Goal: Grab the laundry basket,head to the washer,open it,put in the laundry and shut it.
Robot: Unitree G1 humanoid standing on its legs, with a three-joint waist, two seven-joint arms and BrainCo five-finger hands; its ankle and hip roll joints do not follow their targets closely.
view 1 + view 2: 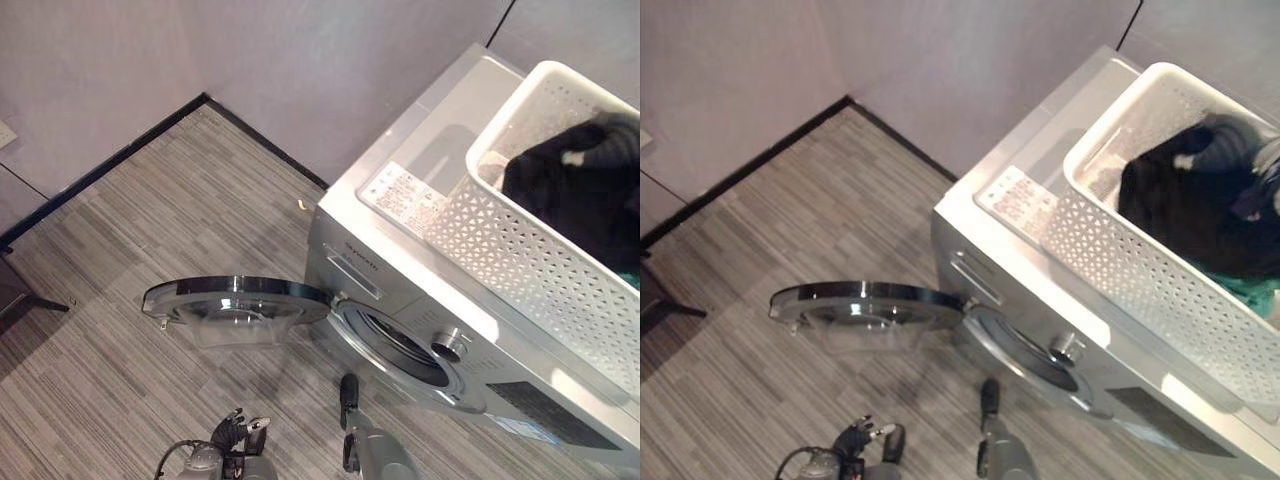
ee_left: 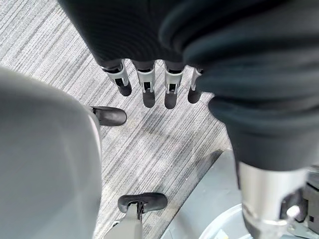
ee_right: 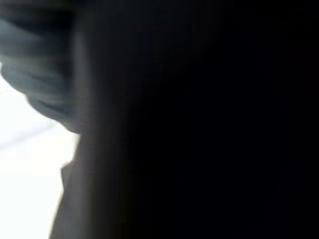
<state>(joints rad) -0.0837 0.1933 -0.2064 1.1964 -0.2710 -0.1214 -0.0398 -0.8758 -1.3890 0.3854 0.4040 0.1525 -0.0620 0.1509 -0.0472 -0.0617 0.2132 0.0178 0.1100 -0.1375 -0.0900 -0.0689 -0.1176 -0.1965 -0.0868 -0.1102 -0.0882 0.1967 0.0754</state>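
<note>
From the head, the white laundry basket (image 1: pixel 520 250) is sitting on top of the washer (image 1: pixel 400 290), holding dark laundry (image 1: pixel 1185 205) (some green beneath); the round door (image 1: pixel 235 300) is hanging wide open. The left wrist view is showing the left hand (image 2: pixel 149 84) hanging with straight fingers over striped floor (image 2: pixel 159 144). The right wrist view is showing darkness, so I cannot tell that hand's state.

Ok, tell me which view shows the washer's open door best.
The left eye view: the washer door shows whole, swung open and edge-on, hinged beside the drum opening. The right eye view shows it whole too, lower and nearer the left edge. The left wrist view catches a curved piece that may be the door. The right wrist view is dark.
</note>
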